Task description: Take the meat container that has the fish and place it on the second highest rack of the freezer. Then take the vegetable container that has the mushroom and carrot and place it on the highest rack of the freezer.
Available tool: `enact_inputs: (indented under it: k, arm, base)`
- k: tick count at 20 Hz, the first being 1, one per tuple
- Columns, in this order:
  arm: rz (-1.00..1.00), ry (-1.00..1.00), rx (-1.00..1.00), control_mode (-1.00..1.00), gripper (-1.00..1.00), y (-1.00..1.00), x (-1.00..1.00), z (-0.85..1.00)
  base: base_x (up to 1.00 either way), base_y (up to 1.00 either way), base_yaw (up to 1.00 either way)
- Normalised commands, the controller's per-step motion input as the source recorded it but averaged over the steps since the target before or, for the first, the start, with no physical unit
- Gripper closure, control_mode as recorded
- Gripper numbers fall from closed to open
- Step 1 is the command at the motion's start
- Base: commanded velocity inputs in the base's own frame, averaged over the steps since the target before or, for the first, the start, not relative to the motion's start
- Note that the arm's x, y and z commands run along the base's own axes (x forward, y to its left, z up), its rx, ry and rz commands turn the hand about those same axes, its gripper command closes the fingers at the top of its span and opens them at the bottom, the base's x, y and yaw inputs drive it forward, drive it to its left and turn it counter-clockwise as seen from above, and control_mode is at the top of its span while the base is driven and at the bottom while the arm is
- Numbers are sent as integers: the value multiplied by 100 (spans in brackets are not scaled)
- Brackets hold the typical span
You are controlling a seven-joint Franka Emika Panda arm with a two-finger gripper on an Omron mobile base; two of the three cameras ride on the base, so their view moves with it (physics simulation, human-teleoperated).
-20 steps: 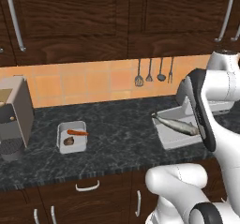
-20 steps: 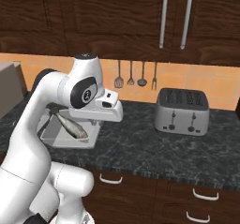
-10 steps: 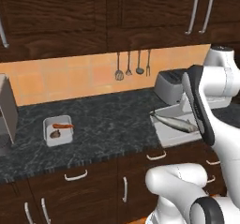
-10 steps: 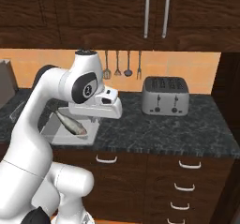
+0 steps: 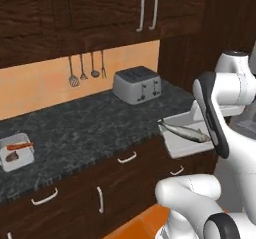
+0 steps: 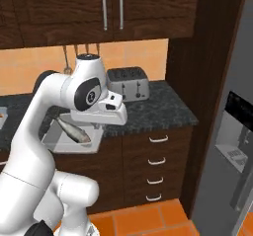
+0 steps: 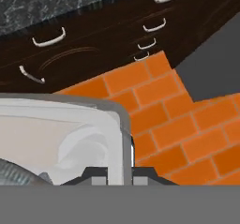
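My gripper (image 7: pixel 117 177) is shut on the rim of the white meat container (image 5: pixel 181 138), holding it level in the air in front of the counter edge. The silvery fish (image 5: pixel 187 131) lies along the container, which also shows in the right base view as a white tray (image 6: pixel 69 140) under my hand, with the fish (image 6: pixel 74 130) in it. The vegetable container (image 5: pixel 16 152) with the orange carrot (image 5: pixel 19 146) and the brown mushroom (image 5: pixel 12 156) rests on the counter at far left. The freezer (image 6: pixel 232 131) stands at right, its door with the black dispenser panel facing me; its racks are hidden.
A silver toaster (image 5: pixel 136 84) stands on the dark speckled counter (image 5: pixel 90 128) near its right end. Utensils (image 5: pixel 82 68) hang on the orange backsplash. A dark wood panel (image 6: pixel 207 82) separates counter and fridge. Drawers (image 6: pixel 155 161) sit below, over an orange brick floor (image 7: pixel 187 120).
The whole picture has shifted left: the base has turned to the right, bringing the toaster, then the fridge, into view. The container with the fish stays in my shut gripper.
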Motion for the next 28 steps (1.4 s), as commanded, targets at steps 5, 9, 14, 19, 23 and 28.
enact_inputs:
  k: [5, 9, 14, 19, 23, 28]
  arm:
    - [0, 0, 0, 100, 100, 0, 0, 0]
    - [0, 0, 0, 100, 100, 0, 0, 0]
    - [0, 0, 0, 100, 100, 0, 0, 0]
    - [0, 0, 0, 100, 100, 0, 0, 0]
    - [0, 0, 0, 100, 100, 0, 0, 0]
    - [0, 0, 0, 100, 100, 0, 0, 0]
  base:
    - [0, 0, -67]
    - [0, 0, -73]
    - [0, 0, -69]
    - [0, -1, -65]
    - [-3, -24, -56]
    - [-4, -79, -26]
